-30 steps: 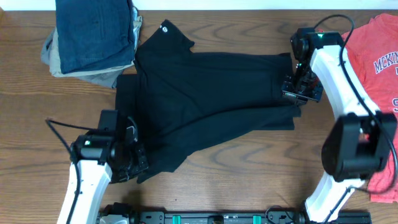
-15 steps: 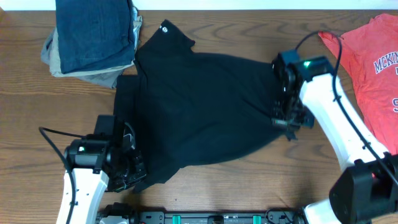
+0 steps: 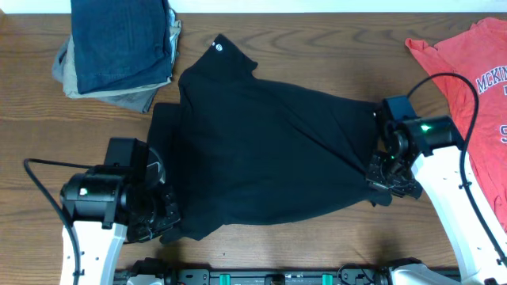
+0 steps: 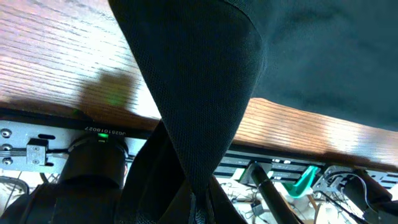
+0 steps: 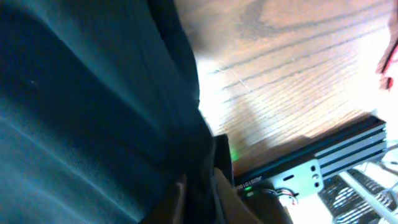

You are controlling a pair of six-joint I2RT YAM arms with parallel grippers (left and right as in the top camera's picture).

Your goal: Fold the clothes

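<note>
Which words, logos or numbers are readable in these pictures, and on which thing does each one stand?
"MCKIN": navy letters, cut off by the picture's edge, on the coral-red T-shirt.
Small white round logo on the black T-shirt: too small to read.
Number label on the black rail, left wrist view: partly readable, with "1018" in it.
A similar label in the right wrist view: blurred.

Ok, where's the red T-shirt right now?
Overhead view: the red T-shirt lies at the far right edge of the table, beyond the right arm, apart from the black T-shirt.
</note>
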